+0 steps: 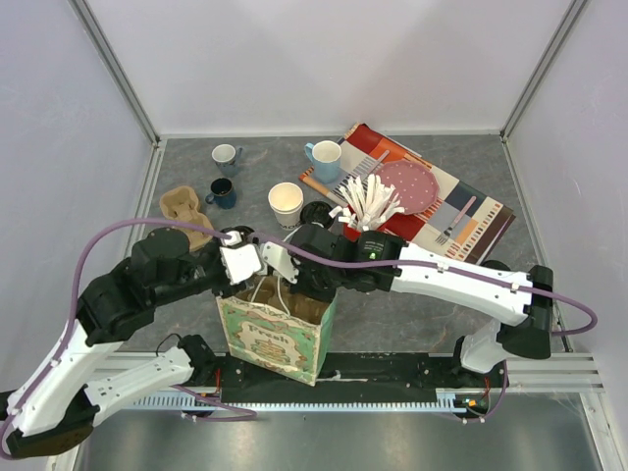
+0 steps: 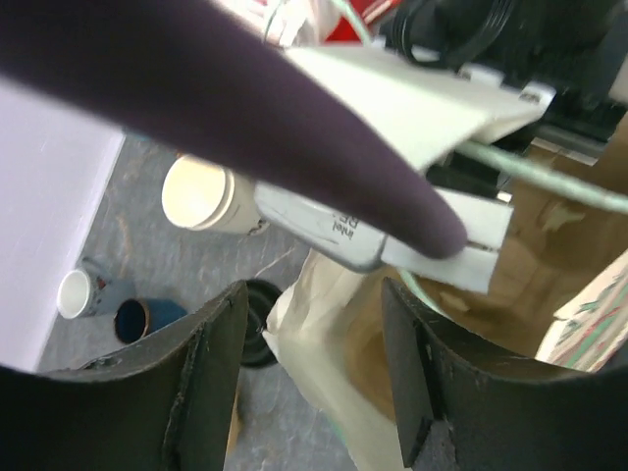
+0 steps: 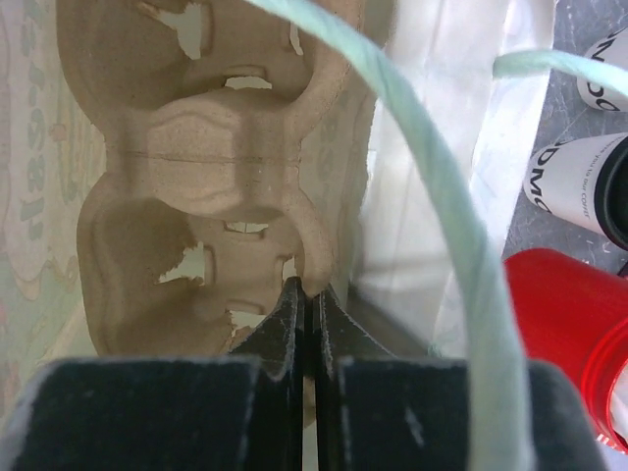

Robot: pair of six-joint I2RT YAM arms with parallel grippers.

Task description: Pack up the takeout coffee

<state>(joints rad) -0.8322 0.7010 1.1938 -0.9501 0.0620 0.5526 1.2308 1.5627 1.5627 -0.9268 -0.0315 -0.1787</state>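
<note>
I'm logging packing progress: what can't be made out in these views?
- Top external: both arms cover the mouth of the paper bag, hiding its contents.
- Left wrist: a blurred purple cable blocks the upper frame.
- Right wrist: the lettered cups are cut off by the right edge; number and lettering unclear.
- Right wrist: the cup carrier is seen close up, so its depth in the bag is unclear.

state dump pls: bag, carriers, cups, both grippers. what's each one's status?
paper bag: upright, mouth open
cup carrier: inside the bag, wells empty
second carrier: on the table, empty
open paper cup: upright, no lid
lettered cups: outside the bag, not packed
left gripper: open, over the bag's rim
right gripper: shut on the cup carrier's edge
</note>
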